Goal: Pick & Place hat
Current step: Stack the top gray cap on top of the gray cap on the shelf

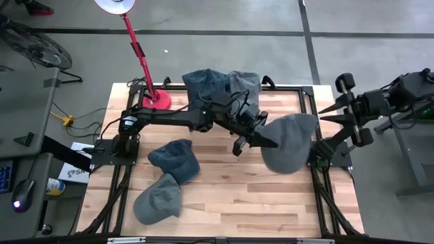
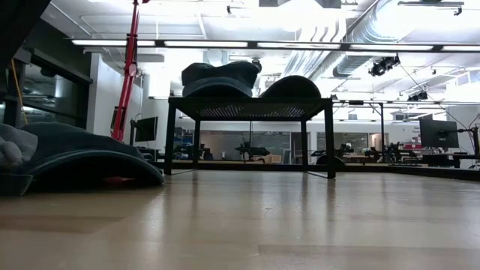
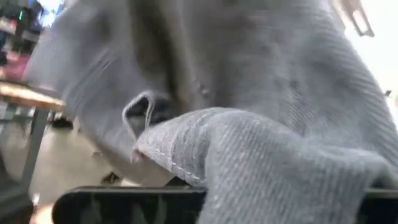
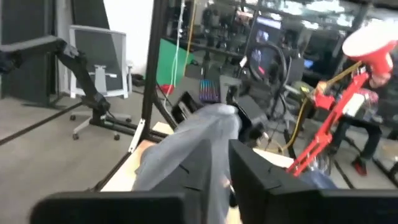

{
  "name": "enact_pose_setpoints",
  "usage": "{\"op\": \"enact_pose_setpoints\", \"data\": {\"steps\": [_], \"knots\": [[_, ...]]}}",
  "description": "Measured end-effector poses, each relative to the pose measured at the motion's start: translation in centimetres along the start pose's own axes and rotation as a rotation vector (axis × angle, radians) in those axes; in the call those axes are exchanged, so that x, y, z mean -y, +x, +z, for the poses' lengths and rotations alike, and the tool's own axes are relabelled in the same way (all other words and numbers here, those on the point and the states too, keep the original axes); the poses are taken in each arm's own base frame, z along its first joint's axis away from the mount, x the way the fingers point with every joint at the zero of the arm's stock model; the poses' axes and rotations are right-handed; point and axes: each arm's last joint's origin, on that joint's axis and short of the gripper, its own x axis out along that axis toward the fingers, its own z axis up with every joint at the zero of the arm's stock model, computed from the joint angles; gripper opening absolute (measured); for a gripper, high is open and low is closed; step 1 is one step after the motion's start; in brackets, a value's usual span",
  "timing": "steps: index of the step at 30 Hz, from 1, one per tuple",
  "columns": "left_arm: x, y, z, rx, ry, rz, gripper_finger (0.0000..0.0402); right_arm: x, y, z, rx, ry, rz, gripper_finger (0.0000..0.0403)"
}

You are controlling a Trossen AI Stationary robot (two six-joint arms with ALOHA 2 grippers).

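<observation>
Left gripper (image 1: pixel 266 142), reaching right across the table (image 1: pixel 224 203), clamped on a grey hat (image 1: pixel 290 142) held aloft near the right edge; right gripper (image 1: pixel 331 112) off the table, state unclear; pick done, placing left; two hats (image 1: pixel 166 179) remain near-left.

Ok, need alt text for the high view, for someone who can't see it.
The left gripper is shut on a grey fabric hat above the wooden table's right side. Two more grey caps lie front-left, others on the rear rack.
</observation>
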Motion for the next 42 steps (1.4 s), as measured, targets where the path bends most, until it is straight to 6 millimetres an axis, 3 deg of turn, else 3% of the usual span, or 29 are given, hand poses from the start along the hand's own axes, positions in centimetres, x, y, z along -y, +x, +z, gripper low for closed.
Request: {"op": "enact_pose_setpoints", "data": {"steps": [8,13,25,34,42], "knots": [[1.1,-0.9,0.8,-0.1,-0.008,0.037,0.0001,-0.2,0.1,-0.7,-0.069,0.128,0.037,0.0162],[1.6,-1.8,0.4,-0.242,-0.061,0.082,0.0001,-0.9,1.2,-1.4,-0.176,0.145,0.035,0.0198],[2.6,-2.9,-0.7,-0.419,-0.105,0.185,0.0,-1.7,4.6,-1.9,-0.287,0.12,-0.147,0.0205],[2.7,-3.0,-1.1,-0.458,-0.113,0.219,0.0,-1.0,8.1,-2.6,-0.401,0.144,-0.072,0.0205],[2.6,-3.2,-1.4,-0.477,-0.116,0.239,0.0,1.0,10.6,-3.6,-0.474,0.154,-0.016,0.0204]]}}
